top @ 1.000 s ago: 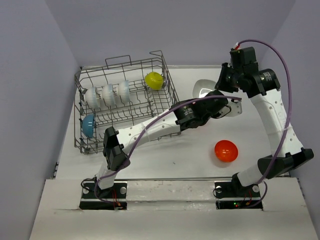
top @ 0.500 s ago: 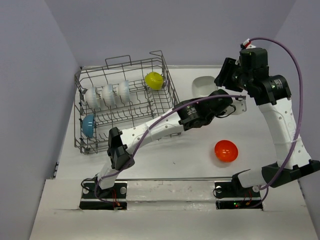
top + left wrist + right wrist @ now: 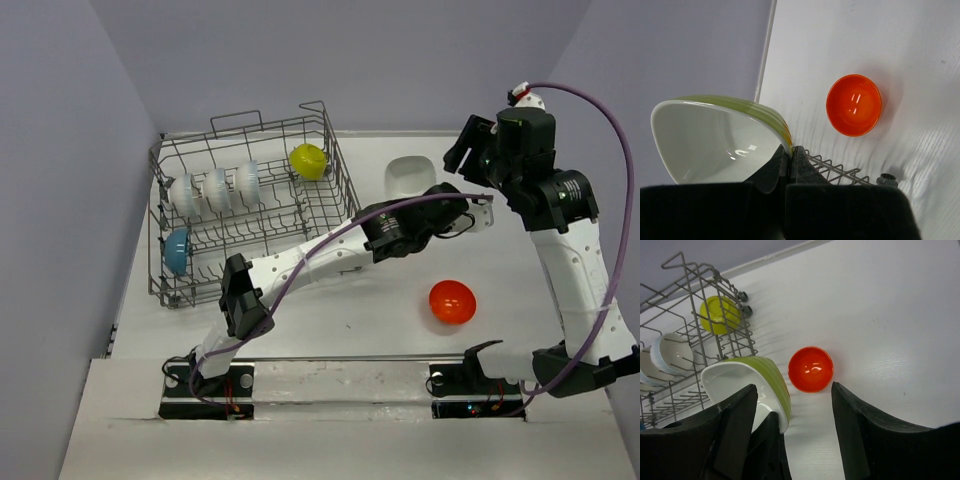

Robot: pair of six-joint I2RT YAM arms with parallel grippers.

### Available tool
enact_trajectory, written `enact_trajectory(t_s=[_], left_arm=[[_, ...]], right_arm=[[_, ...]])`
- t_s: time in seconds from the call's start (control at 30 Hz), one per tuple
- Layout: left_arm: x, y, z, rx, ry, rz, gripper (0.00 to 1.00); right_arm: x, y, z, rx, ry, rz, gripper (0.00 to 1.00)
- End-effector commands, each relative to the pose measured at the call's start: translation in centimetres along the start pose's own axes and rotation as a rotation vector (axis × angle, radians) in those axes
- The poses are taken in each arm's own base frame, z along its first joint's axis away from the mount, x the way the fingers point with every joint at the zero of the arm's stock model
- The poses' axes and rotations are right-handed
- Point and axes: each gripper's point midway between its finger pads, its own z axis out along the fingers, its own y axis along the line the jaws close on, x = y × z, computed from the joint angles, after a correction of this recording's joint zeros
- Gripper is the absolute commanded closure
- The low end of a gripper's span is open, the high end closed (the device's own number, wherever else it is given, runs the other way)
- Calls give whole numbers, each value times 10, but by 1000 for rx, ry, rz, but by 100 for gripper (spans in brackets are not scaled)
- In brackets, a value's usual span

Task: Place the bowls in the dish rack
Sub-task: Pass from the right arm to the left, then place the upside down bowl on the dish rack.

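A bowl (image 3: 722, 137), white inside and yellow-green outside, hangs tilted above the table, and my left gripper (image 3: 790, 154) is shut on its rim. From above, this bowl (image 3: 410, 177) shows right of the dish rack (image 3: 335, 180), with the left gripper (image 3: 428, 196) under its near edge. My right gripper (image 3: 795, 430) stands open above and beside the held bowl (image 3: 747, 385), touching nothing. An orange-red bowl (image 3: 452, 301) lies upright on the table. The rack holds three white bowls (image 3: 215, 188), a blue bowl (image 3: 176, 250) and a yellow-green bowl (image 3: 308, 160).
The left arm (image 3: 300, 265) reaches diagonally across the table past the rack's right end. The right arm (image 3: 570, 240) rises along the right wall. The rack's raised wire handle (image 3: 315, 108) stands at its right end. The back wall lies just behind the rack.
The left gripper closed on the bowl's rim. The right gripper opened, let the bowl go and drew back up and to the right.
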Motion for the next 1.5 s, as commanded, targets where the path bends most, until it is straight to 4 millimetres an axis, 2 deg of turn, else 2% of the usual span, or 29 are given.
enact_trajectory(t_s=[0.0, 0.1, 0.23, 0.33, 0.47, 0.5, 0.53, 0.63, 0.67, 0.8, 0.9, 0.93, 0.97, 1.0, 1.03, 1.07, 1.1, 1.13, 1.17, 1.2, 1.27, 1.3, 1.33, 1.37, 1.4, 1.47], left_arm=[[-22, 46, -32, -88, -93, -46, 100], [-24, 52, -34, -81, -120, -73, 100], [-21, 70, -37, -71, -151, -137, 100], [-25, 82, -47, -55, -201, -194, 100], [-29, 112, -65, -58, -297, -303, 100], [-21, 120, -64, -65, -297, -329, 100], [-22, 131, -76, -76, -328, -358, 100], [-22, 144, -94, -50, -410, -438, 100], [-24, 149, -99, -50, -444, -475, 100], [-20, 159, -121, -33, -532, -574, 100], [-10, 170, -141, -17, -595, -687, 100], [-9, 172, -144, -2, -615, -710, 100], [1, 176, -140, -4, -615, -775, 100], [4, 183, -151, -12, -641, -806, 100], [7, 183, -154, 6, -661, -834, 100], [15, 199, -158, -28, -698, -871, 100], [28, 188, -145, -2, -676, -906, 100], [27, 190, -161, 27, -729, -979, 100], [28, 199, -166, 12, -787, -1008, 100], [49, 195, -161, 7, -773, -1053, 100], [59, 191, -163, 39, -811, -1101, 100], [59, 198, -171, 50, -876, -1147, 100], [75, 189, -165, 83, -869, -1171, 100], [73, 193, -173, 110, -926, -1207, 100], [81, 182, -167, 151, -916, -1227, 100], [88, 187, -168, 143, -938, -1252, 100]], right_arm=[[-37, -8, -22, 24, -175, 73, 32], [-49, -14, -36, 39, -239, 112, 30], [-65, -16, -59, 11, -331, 170, 30], [-68, -15, -65, -6, -350, 181, 29], [-66, -9, -64, -43, -339, 184, 29], [-67, -6, -64, -57, -344, 189, 29], [-65, -5, -64, -69, -339, 190, 29], [-50, 7, -53, -137, -297, 191, 29], [-37, 12, -44, -161, -254, 179, 29], [-10, 30, -19, -237, -145, 128, 31], [7, 45, -1, -303, -72, 107, 36], [10, 48, 4, -307, -54, 104, 36], [12, 50, 11, -308, -43, 99, 36], [15, 55, 12, -333, -26, 94, 36], [17, 55, 16, -333, -19, 91, 36], [22, 61, 20, -345, -2, 85, 36], [22, 63, 23, -352, 0, 83, 36], [26, 64, 27, -355, 10, 82, 37], [30, 70, 28, -371, 21, 79, 37], [35, 76, 33, -384, 35, 72, 37], [42, 84, 36, -398, 48, 64, 37], [46, 88, 39, -402, 57, 62, 37], [54, 98, 42, -417, 75, 50, 37], [55, 100, 43, -413, 74, 40, 37], [57, 103, 47, -408, 78, 36, 37], [60, 106, 48, -411, 79, 32, 37]])
